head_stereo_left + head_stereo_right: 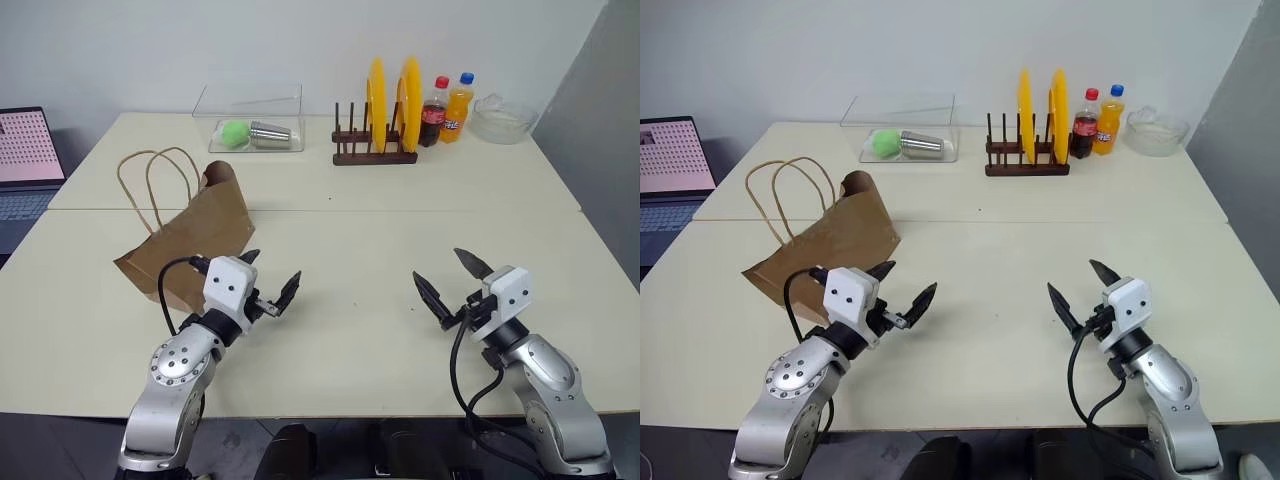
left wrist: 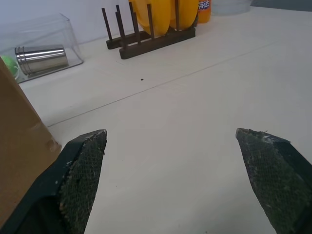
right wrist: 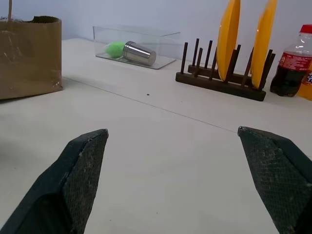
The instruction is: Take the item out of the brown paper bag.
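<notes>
To the right of one brown paper bag (two cord handles), two empty hands, left hand and right hand, spread wide.

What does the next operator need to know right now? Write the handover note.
Left pincer: open, empty, hovering over the table just beside the brown paper bag.
Right pincer: open, empty, over bare table on the robot's right.
Bag: standing upright on the robot's left side, cord handles up. Its contents cannot be seen.
Done: nothing yet; bag untouched.
Left: steady and open the bag, reach in, take the item out.
</notes>
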Controlling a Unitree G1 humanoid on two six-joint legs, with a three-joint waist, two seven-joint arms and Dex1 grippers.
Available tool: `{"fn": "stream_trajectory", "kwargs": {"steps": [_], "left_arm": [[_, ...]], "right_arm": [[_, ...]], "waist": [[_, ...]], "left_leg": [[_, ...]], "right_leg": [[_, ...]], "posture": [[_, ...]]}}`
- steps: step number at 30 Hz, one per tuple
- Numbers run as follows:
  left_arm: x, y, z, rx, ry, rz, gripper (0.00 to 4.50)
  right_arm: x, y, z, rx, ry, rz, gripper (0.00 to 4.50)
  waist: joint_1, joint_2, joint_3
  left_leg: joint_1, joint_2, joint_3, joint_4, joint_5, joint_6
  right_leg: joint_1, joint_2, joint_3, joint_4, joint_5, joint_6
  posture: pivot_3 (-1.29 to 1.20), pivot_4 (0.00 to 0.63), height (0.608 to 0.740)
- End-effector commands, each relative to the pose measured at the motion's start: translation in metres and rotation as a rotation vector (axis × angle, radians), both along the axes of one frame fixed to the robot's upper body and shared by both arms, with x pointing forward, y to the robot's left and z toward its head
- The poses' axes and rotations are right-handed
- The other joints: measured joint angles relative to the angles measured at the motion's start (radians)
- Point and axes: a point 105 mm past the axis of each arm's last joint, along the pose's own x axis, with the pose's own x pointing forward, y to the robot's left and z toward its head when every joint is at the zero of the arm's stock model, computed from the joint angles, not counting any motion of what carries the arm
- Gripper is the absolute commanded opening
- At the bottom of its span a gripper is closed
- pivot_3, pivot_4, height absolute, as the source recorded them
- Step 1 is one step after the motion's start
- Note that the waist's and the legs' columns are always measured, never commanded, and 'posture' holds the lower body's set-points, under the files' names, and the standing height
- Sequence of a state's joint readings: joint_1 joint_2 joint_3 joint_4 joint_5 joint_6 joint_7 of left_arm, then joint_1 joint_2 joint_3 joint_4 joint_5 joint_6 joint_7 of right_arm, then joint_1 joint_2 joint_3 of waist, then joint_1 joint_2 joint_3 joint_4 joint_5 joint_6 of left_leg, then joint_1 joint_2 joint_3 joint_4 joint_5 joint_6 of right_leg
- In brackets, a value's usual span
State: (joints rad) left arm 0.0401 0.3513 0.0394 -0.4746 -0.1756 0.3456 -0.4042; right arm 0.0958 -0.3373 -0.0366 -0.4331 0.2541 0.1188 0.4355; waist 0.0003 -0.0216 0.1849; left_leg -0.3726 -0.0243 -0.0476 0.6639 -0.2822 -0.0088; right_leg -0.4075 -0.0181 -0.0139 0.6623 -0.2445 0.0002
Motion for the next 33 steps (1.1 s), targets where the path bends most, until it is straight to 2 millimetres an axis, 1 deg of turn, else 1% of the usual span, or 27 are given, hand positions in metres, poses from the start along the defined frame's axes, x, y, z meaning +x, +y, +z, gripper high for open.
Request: {"fn": "stream_trajectory", "kwargs": {"steps": [1,11,13,16,19,21,25,27,29,31,33], "left_arm": [[-0.004,-0.006,0.009,0.010,-0.039,-0.021,4.46],[-0.004,-0.003,0.007,0.000,-0.023,0.010,4.46],[-0.005,0.000,0.008,-0.004,-0.023,0.031,4.46],[-0.006,0.008,0.015,-0.006,-0.035,0.069,4.46],[-0.012,0.026,0.032,-0.031,-0.062,0.132,4.46],[-0.016,0.044,0.048,-0.071,-0.078,0.190,4.46],[-0.028,0.073,0.071,-0.191,-0.074,0.196,4.46],[-0.033,0.089,0.078,-0.221,-0.061,0.207,4.46],[-0.035,0.107,0.082,-0.207,-0.026,0.205,4.46],[-0.035,0.123,0.090,-0.177,-0.006,0.204,4.46],[-0.032,0.134,0.098,-0.166,0.003,0.198,4.46]], "right_arm": [[0.000,0.001,0.008,-0.021,-0.037,0.010,4.50],[-0.004,0.014,0.003,-0.016,0.002,0.136,4.50],[-0.003,0.018,0.008,-0.005,-0.001,0.167,4.50],[-0.001,0.027,0.020,0.013,-0.015,0.230,4.50],[-0.001,0.042,0.040,0.020,-0.034,0.358,4.50],[-0.002,0.052,0.052,0.022,-0.032,0.462,4.50],[-0.003,0.065,0.069,-0.004,-0.018,0.621,4.50],[-0.004,0.068,0.074,-0.017,-0.009,0.670,4.50],[-0.006,0.072,0.078,-0.039,0.001,0.725,4.50],[-0.008,0.075,0.080,-0.057,0.007,0.766,4.50],[-0.009,0.077,0.081,-0.071,0.010,0.788,4.50]], "waist": [[0.000,0.000,0.000],[0.000,0.000,0.000],[-0.001,0.000,0.000],[-0.002,0.000,0.000],[-0.003,0.000,0.000],[-0.004,0.000,0.000],[-0.002,0.000,0.000],[-0.002,-0.001,0.001],[-0.002,-0.001,0.001],[-0.002,-0.001,0.001],[-0.001,-0.001,0.001]], "left_leg": [[0.000,0.000,0.000,0.000,0.000,0.000],[0.000,0.000,0.000,0.000,0.000,0.000],[0.000,0.000,0.000,0.000,0.000,0.000],[0.000,0.000,0.000,0.000,0.000,0.000],[0.000,0.000,0.000,0.000,0.000,0.000],[0.000,0.000,0.000,0.000,0.000,0.000],[0.000,0.000,-0.002,0.000,0.000,0.000],[0.000,0.000,-0.002,0.000,0.000,0.000],[0.000,0.000,-0.002,0.000,0.000,0.000],[0.000,0.000,-0.002,0.000,0.000,0.000],[0.000,0.000,-0.002,0.000,0.000,0.000]], "right_leg": [[0.000,0.000,0.000,0.000,0.000,0.000],[0.000,0.000,0.000,0.000,0.000,0.000],[0.000,0.000,0.000,0.000,0.000,0.000],[0.000,0.000,0.000,0.000,0.000,0.000],[0.000,0.000,0.000,0.000,0.000,0.000],[0.000,0.000,0.000,0.000,0.000,0.000],[0.000,0.000,-0.002,0.000,0.000,0.000],[0.000,0.000,-0.002,-0.001,0.000,0.000],[0.000,0.000,-0.002,-0.001,0.000,0.000],[0.000,0.000,-0.002,-0.001,0.000,0.000],[0.000,0.000,-0.002,-0.001,0.000,0.000]], "posture": [[0.00,0.150,0.740],[0.00,0.150,0.740],[0.00,0.150,0.740],[0.00,0.150,0.740],[0.00,0.150,0.740],[0.00,0.150,0.740],[0.00,0.150,0.740],[0.00,0.150,0.740],[0.00,0.150,0.740],[0.00,0.150,0.740],[0.00,0.150,0.740]]}}
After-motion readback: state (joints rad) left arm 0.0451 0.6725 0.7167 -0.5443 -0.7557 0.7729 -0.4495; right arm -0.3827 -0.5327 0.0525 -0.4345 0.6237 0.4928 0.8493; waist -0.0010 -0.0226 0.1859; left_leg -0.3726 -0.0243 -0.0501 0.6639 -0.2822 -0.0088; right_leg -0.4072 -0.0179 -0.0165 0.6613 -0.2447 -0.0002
